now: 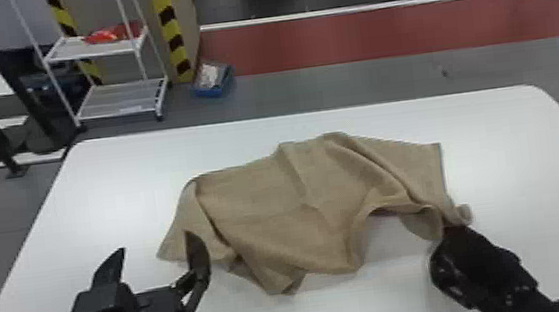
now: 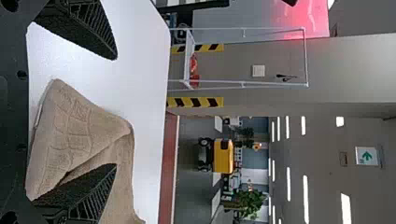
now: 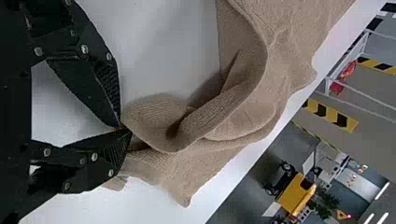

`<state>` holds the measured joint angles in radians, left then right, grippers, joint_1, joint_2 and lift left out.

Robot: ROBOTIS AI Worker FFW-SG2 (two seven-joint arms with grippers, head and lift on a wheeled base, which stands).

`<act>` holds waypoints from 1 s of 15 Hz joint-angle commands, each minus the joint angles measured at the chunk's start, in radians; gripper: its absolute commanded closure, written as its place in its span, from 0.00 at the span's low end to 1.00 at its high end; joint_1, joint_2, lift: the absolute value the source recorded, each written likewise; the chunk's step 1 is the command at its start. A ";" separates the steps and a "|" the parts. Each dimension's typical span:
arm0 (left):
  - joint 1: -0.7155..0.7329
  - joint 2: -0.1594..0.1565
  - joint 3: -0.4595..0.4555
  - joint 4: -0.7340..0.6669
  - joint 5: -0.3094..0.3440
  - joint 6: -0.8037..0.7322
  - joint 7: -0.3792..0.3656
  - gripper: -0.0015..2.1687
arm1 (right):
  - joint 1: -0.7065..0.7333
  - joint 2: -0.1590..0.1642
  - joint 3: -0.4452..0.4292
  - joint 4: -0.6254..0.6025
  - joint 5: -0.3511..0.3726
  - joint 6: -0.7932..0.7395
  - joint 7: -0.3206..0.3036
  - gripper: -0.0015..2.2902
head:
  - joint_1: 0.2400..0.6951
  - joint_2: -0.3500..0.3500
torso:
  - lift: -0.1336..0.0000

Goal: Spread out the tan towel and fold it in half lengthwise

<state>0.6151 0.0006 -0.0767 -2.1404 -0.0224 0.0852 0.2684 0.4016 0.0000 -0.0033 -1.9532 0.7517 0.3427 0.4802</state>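
Observation:
The tan towel [image 1: 269,204] lies rumpled across the middle of the white table, with folds and a raised, arched edge toward the right. My left gripper [image 1: 154,258] stands open at the towel's near left corner, one finger in front of the cloth. In the left wrist view, my left gripper [image 2: 116,112] has its fingers wide apart, the lower one over the towel [image 2: 70,135]. At the towel's near right corner is my right gripper [image 1: 453,230]. The right wrist view has my right gripper [image 3: 125,128] with its tips closed on a bunched edge of the towel [image 3: 224,116].
The white table [image 1: 142,151] extends around the towel on all sides. Beyond its far edge stand a white wire rack [image 1: 121,98] and a blue bin [image 1: 213,80] on the floor.

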 commanded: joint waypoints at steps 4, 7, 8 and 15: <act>0.000 -0.003 0.000 0.001 0.001 0.000 0.000 0.02 | -0.020 0.001 -0.015 -0.001 -0.015 0.037 0.003 0.58 | 1.00 0.53 | 0.08; 0.000 -0.003 0.000 0.001 0.001 0.000 0.000 0.02 | -0.023 0.001 -0.038 -0.024 -0.052 0.031 0.009 0.58 | 1.00 0.52 | 0.08; 0.000 -0.003 0.002 -0.001 0.001 0.000 0.000 0.02 | -0.021 0.001 -0.075 -0.061 -0.091 0.031 0.024 0.58 | 1.00 0.52 | 0.08; -0.005 -0.003 -0.009 0.005 0.002 0.000 -0.002 0.02 | -0.029 0.001 -0.331 -0.243 -0.198 0.080 0.179 0.58 | 1.00 0.33 | 0.08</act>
<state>0.6143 0.0006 -0.0809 -2.1394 -0.0199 0.0852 0.2668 0.3647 0.0000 -0.3138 -2.1812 0.5603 0.4168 0.6428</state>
